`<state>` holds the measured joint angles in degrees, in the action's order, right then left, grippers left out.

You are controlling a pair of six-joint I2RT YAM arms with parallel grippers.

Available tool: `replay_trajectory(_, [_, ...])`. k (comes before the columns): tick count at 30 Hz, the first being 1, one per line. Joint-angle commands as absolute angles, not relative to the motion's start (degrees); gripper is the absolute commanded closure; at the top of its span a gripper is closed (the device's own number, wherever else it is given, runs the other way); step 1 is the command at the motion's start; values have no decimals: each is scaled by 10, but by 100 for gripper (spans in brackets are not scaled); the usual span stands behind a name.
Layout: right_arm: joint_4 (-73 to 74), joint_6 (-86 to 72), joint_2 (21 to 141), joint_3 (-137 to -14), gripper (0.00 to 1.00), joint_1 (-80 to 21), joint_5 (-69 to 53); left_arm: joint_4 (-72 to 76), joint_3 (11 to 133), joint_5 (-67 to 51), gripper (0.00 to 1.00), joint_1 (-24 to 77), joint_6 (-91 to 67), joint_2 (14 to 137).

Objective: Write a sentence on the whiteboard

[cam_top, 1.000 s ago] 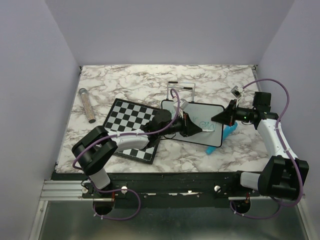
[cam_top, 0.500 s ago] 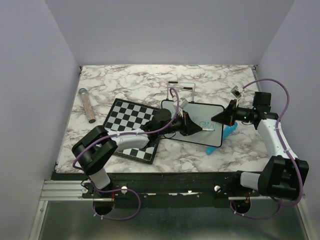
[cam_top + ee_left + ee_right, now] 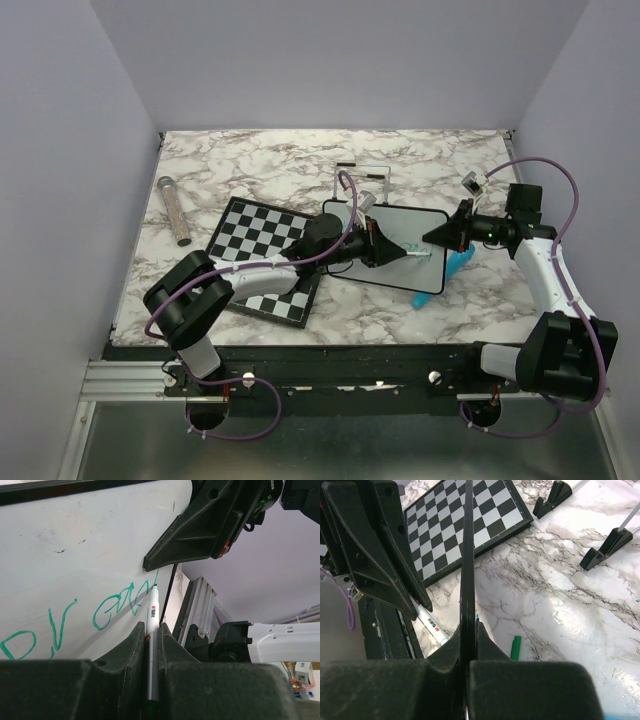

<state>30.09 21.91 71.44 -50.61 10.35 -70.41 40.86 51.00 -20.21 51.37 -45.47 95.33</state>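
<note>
Left wrist view, entry one: marker [image 3: 153, 607], clamped between the left fingers [image 3: 131, 650]. Its long axis runs straight out from them and its tip touches the whiteboard [image 3: 75, 535].

Entry two: the sentence [image 3: 117, 609], teal lettering. It lies to the left of the tip, which we find at the last stroke, just beside the board's framed edge.

Entry three: right fingers [image 3: 445, 655], closed narrow on that edge and steadying the board over the bench [image 3: 560, 580].

We judge this line has little room left on that side. The left arm would carry the marker back across the board.
</note>
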Motion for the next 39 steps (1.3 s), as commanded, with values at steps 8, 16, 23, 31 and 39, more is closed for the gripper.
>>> replay_trajectory(8, [306, 230, 701, -509, 100, 102, -705, 422, 541, -197, 100, 509, -459, 972])
replay_trajectory(16, [306, 230, 702, -509, 99, 101, -705, 411, 547, -214, 100, 509, -460, 983])
replay_trajectory(23, [307, 230, 702, -509, 99, 101, -704, 400, 549, -230, 100, 510, -462, 993])
replay_trajectory(31, [307, 230, 702, -509, 99, 101, -704, 386, 534, -241, 100, 511, -461, 991])
replay_trajectory(39, [307, 229, 700, -509, 99, 101, -705, 383, 552, -265, 100, 516, -463, 1002])
